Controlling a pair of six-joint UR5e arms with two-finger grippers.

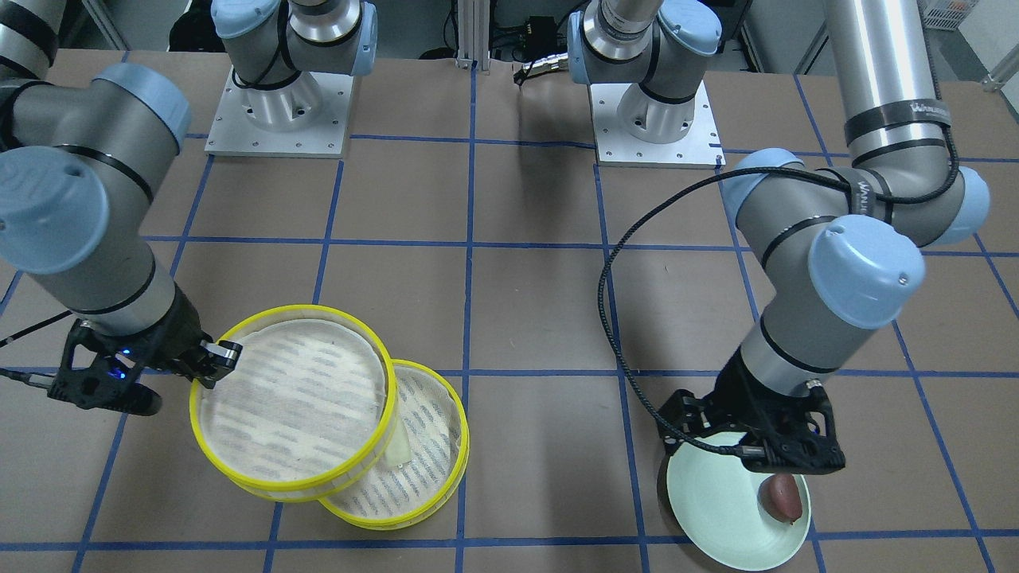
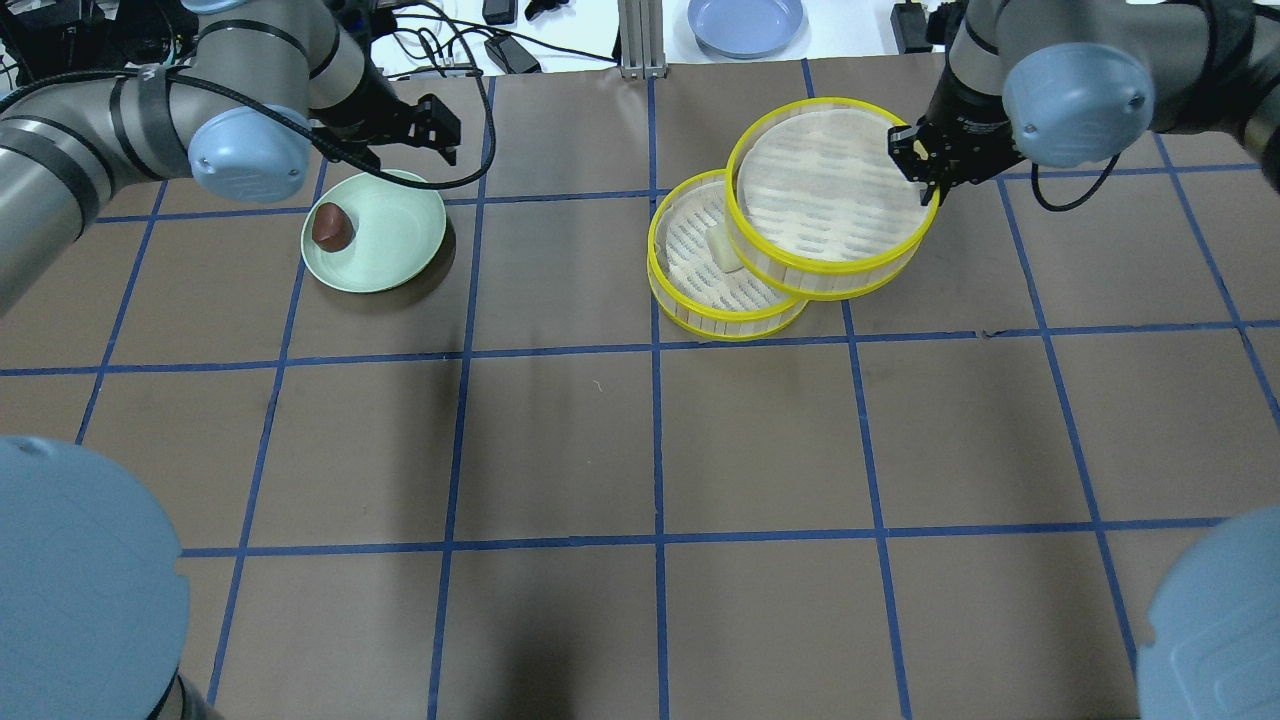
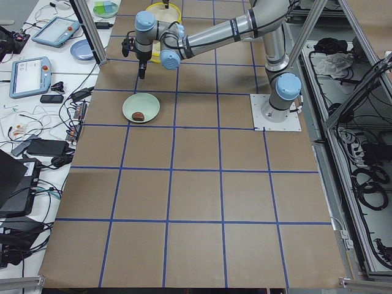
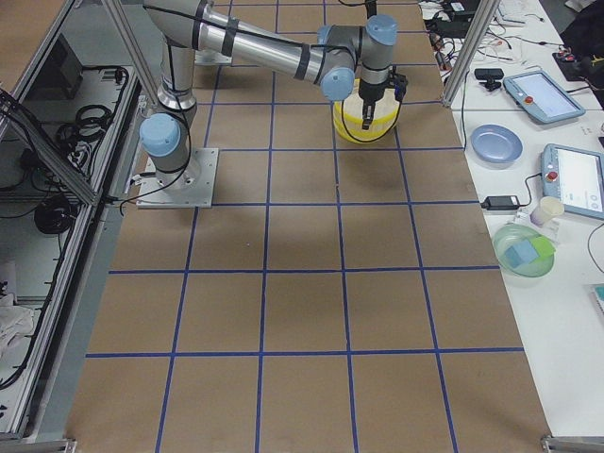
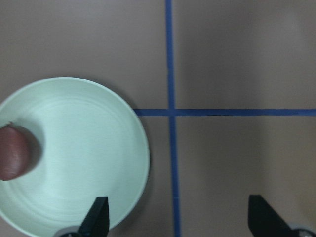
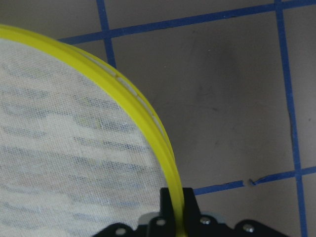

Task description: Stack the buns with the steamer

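My right gripper (image 2: 925, 172) is shut on the yellow rim (image 6: 148, 123) of the upper steamer tray (image 2: 830, 190). That tray sits offset over the lower steamer tray (image 2: 690, 285) and covers part of it. The pale cream bun (image 2: 722, 248) lies in the lower tray, half under the upper tray's edge (image 1: 400, 447). The dark reddish-brown bun (image 2: 332, 226) lies on the pale green plate (image 2: 395, 240). My left gripper (image 5: 180, 219) is open and empty, above the plate's edge and off to the side of that bun (image 5: 12, 152).
A blue plate (image 2: 745, 22) sits beyond the table's far edge. The two arm bases (image 1: 279, 103) stand at the robot's side of the table. The left arm's black cable (image 1: 613, 318) loops over the table. Blue tape lines grid the brown surface.
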